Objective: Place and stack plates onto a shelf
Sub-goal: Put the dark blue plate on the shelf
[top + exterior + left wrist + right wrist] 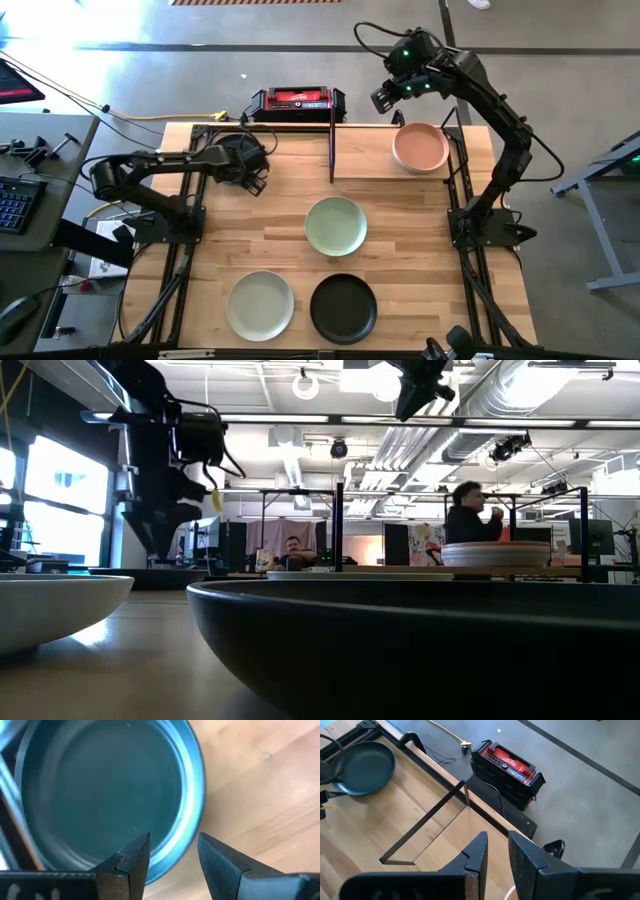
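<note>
Left fingers (172, 862) straddling dark plate (100, 785) rim, peach plates (420, 148) stacked

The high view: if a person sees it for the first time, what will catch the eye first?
Probably the three round matte plates on the bare butcher-block tabletop: a sage green plate in the middle, a paler green plate and a black plate along the near edge. Next, a peach-pink plate on the pale wood shelf, with the right gripper above it. The left gripper, jaws open, hangs over a dark plate.
</note>
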